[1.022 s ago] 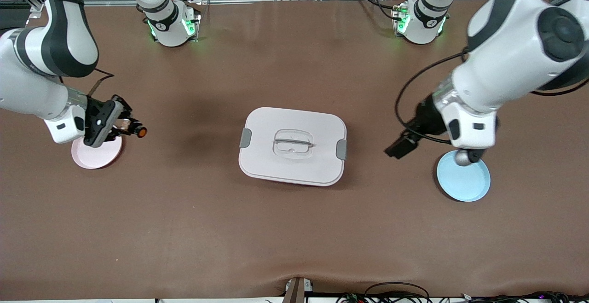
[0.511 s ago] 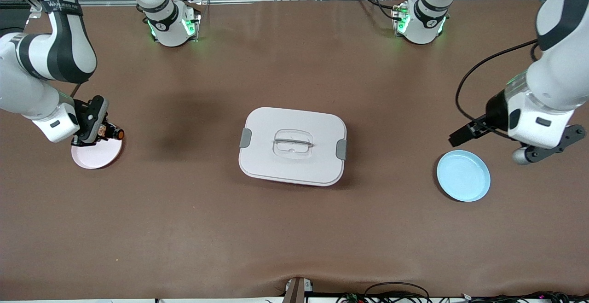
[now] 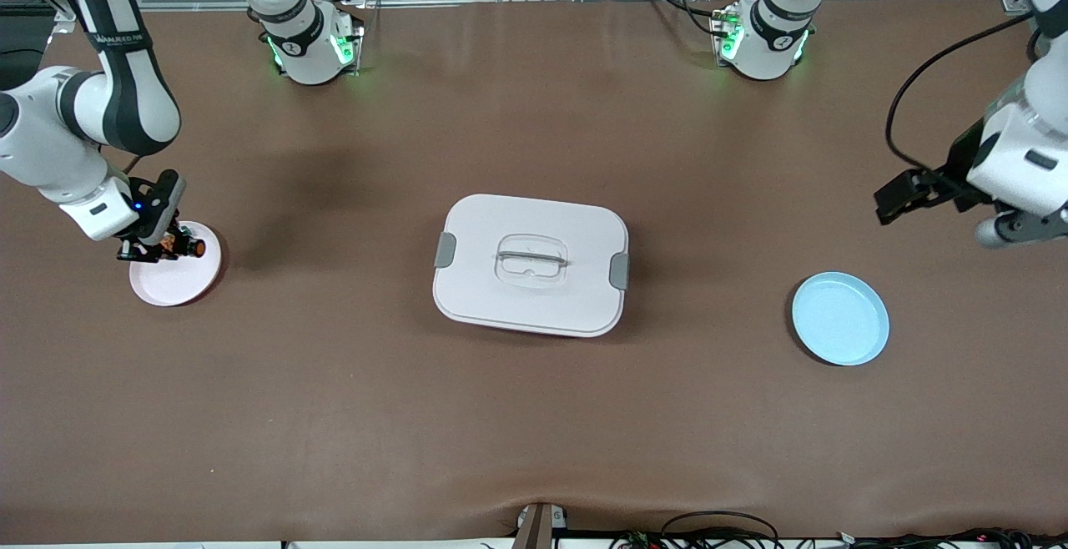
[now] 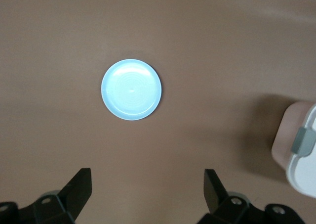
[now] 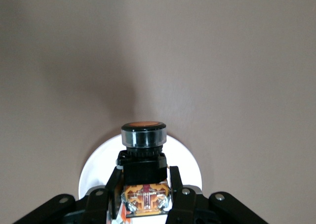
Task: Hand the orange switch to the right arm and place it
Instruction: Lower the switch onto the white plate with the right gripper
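Note:
The orange switch [image 3: 193,248] is a small black cylinder with an orange cap. My right gripper [image 3: 171,246] is shut on its body and holds it over the pink plate [image 3: 171,284] at the right arm's end of the table. In the right wrist view the switch [image 5: 143,135] sticks out from between the fingers of the right gripper [image 5: 143,177], cap forward, above the plate [image 5: 94,169]. My left gripper [image 3: 1022,228] is open and empty, in the air at the left arm's end of the table. It shows in the left wrist view [image 4: 148,184] with its jaws wide apart.
An empty light blue plate [image 3: 840,319] lies near the left arm's end, also in the left wrist view [image 4: 131,89]. A closed white lidded box [image 3: 531,265] with grey clips sits mid-table, its corner in the left wrist view [image 4: 301,150].
My right gripper has carried the switch toward the right arm's end, to over the pink plate. My left gripper has drawn away from the blue plate toward its own end.

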Controlling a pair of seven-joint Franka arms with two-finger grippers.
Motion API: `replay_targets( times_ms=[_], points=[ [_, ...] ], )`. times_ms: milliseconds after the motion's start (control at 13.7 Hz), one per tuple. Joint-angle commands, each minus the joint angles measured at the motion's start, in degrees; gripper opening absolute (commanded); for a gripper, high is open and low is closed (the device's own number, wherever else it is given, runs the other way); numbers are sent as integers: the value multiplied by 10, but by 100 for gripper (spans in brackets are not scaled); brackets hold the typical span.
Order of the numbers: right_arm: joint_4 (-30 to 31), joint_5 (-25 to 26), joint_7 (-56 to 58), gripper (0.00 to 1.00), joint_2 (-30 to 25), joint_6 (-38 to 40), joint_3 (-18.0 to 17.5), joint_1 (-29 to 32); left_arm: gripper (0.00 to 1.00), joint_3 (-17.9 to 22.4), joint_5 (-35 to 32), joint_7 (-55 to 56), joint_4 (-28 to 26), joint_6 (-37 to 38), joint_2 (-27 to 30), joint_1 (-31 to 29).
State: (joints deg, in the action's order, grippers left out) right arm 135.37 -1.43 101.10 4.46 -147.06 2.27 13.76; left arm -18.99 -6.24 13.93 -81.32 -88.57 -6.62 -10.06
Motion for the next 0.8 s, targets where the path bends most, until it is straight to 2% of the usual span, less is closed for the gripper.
replay_targets(
  times_ms=[0,73,219,730],
  points=[
    [27,10,30,0,32,-66,-11,41,100,88,23,-61,-67,-3,75,60],
    [26,9,41,0,52,-82,-11,53,100,114,25,-69,-83,-2,92,83],
    [24,7,54,0,82,-110,-13,68,100,131,27,-73,-106,-2,114,108],
    [-7,2,59,0,121,-119,-16,72,100,129,32,-74,-97,13,109,112]
  ],
)
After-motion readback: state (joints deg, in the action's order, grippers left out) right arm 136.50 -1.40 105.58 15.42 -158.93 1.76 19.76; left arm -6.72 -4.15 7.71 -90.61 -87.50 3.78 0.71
